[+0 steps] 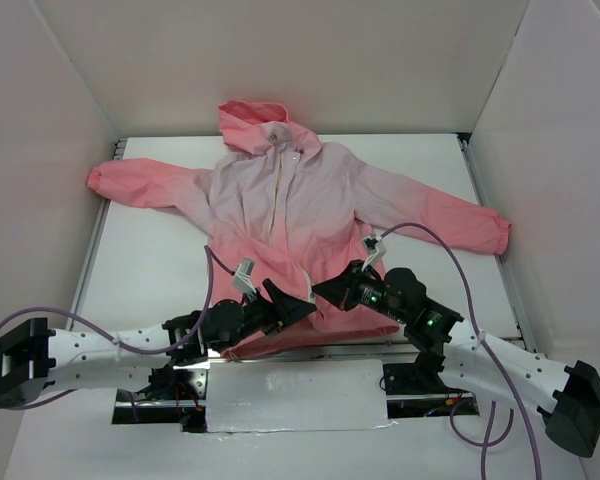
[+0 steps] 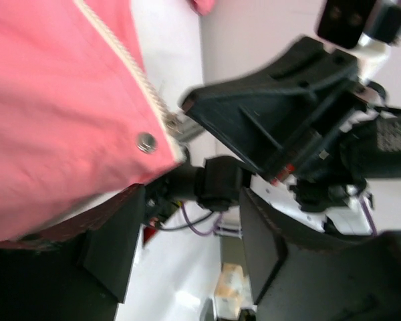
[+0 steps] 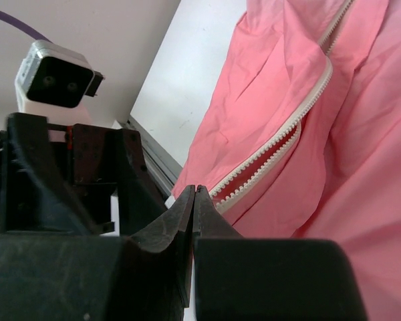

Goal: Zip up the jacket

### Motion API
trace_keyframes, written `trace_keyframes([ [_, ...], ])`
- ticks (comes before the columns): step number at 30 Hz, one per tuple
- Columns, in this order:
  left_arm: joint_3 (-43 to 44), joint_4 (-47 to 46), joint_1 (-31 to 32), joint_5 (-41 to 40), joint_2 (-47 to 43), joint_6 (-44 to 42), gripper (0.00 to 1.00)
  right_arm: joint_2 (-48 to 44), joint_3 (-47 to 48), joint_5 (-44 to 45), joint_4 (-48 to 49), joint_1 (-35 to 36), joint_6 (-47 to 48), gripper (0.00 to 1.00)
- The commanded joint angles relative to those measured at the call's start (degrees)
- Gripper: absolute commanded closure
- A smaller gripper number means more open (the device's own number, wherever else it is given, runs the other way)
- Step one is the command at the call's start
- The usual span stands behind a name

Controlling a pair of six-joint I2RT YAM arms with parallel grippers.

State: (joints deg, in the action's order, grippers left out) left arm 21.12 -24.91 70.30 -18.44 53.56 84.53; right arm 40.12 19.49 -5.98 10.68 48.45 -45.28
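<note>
The jacket (image 1: 290, 210) lies flat on the table, hood at the far side, its cream zipper (image 1: 276, 200) running down the middle. Both grippers meet at its coral hem. My right gripper (image 3: 195, 190) is shut with its tips at the lower end of the zipper (image 3: 274, 147), where the two rows of teeth come together. It seems to pinch the hem there. It also shows in the left wrist view (image 2: 190, 107). My left gripper (image 2: 187, 247) is open just beside it. The hem with a metal snap (image 2: 146, 142) lies over its left finger (image 2: 113, 247), and nothing is between the fingers.
White walls enclose the table on three sides. A metal rail (image 3: 154, 160) runs along the near table edge under the hem. Purple cables (image 1: 450, 250) loop over the jacket's lower right. The sleeves (image 1: 130, 182) spread out to both sides.
</note>
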Motion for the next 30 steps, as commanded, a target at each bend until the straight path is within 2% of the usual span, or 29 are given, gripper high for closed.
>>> trace_keyframes([
  [1, 1.46, -4.27, 0.62, -5.38, 2.24, 1.61, 0.31, -1.71, 2.31, 3.25, -0.22, 1.21, -1.48, 1.0],
  [7, 1.29, -9.01, 0.62, -8.1, 5.67, -1.3, 0.43, -2.32, 2.49, 1.58, -0.75, 1.48, -2.09, 1.0],
  [11, -0.03, -13.41, 0.62, -9.16, 7.43, -1.65, 0.47, -2.06, 2.75, 0.01, -0.83, 1.74, -1.57, 1.0],
  [19, 0.23, -14.64, 0.71, -9.86, 9.55, -2.0, 0.69, -1.8, 3.19, -0.7, -1.36, 1.74, -0.78, 1.0],
  [24, 0.32, -12.89, 0.62, -9.51, 9.11, -2.0, 0.78, -1.27, 3.54, 0.0, -2.06, 1.74, -0.6, 1.0],
  [26, 0.32, -11.49, 0.62, -9.34, 8.58, -1.83, 0.87, -0.92, 3.72, 0.61, -1.98, 1.74, -0.69, 1.0],
  [27, 0.32, -10.96, 0.71, -9.16, 8.32, -1.74, 0.95, -0.75, 3.98, 0.79, -2.06, 1.74, -0.6, 1.0],
  [30, 0.85, -8.06, 0.62, -8.81, 7.53, -2.09, 1.0, 0.13, 4.68, 0.88, -2.06, 1.65, -0.16, 1.0],
])
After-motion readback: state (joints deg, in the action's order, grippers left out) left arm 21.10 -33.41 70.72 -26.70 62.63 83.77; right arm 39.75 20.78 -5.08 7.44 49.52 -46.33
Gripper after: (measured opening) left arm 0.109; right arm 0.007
